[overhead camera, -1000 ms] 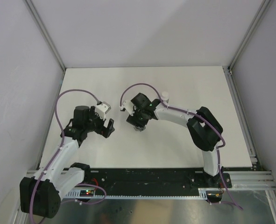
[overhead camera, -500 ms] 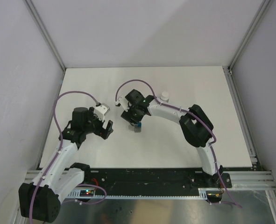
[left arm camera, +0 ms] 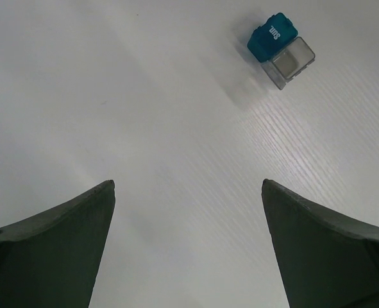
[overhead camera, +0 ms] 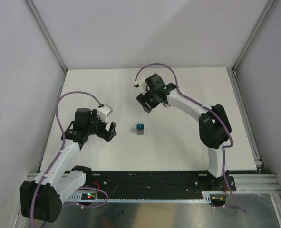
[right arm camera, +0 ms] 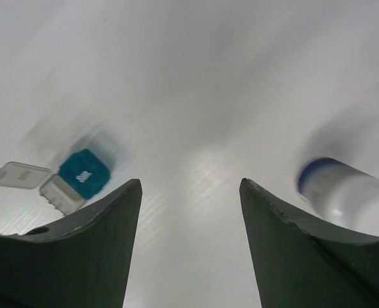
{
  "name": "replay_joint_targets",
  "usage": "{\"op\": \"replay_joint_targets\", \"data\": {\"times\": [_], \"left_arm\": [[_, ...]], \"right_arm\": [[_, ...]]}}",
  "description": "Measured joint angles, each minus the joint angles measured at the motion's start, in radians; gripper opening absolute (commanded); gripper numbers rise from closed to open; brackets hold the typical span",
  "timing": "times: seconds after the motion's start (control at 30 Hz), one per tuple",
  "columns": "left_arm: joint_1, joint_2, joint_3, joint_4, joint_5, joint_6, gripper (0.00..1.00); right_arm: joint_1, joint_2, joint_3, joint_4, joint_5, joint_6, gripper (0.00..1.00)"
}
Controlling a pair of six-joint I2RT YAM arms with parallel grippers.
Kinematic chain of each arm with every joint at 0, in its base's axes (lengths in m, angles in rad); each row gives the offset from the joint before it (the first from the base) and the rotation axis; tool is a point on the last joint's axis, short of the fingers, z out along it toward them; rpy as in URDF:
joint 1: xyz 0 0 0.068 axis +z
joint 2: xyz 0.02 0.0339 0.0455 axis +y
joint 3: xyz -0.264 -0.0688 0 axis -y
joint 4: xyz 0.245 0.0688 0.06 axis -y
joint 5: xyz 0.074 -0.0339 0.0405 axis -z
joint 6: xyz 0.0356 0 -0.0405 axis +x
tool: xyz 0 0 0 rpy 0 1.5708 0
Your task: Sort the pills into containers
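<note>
Now the tiny joined pair of cube-shaped plastic containers (overhead camera: 139,128), one teal-blue (left arm camera: 272,36) and one grey (left arm camera: 292,59), sat alone mid-table (overhead camera: 188,152), nothing touching them. Clear lid (right arm camera: 19,175) of the grey cube lay flipped open beside it; teal cube shut. No pills made out in any view. A second before, the right gripper (right arm camera: 189,186) hung directly over the pair; it had since swung off toward the table's back, jaws apart and empty, a small white round bottle (right arm camera: 343,192) near one finger. Meanwhile the left gripper (left arm camera: 188,186) hovered left of the containers, spread wide, holding nothing, unmoved. Judgement: one compartment opened; the bottle looked the likely next target, sorting itself not begun
</note>
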Motion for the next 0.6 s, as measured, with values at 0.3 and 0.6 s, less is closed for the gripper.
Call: {"op": "replay_joint_targets", "data": {"times": [0.3,0.6], "left_arm": [[0.001,0.041,0.030,0.051,0.023,-0.057,1.00],[0.001,0.055,0.036,0.068,0.034,-0.066,1.00]], "right_arm": [[-0.168,-0.069,0.047,-0.034,0.038,0.027,0.80],[-0.301,-0.003,0.167,-0.089,0.036,0.073,0.89]]}}
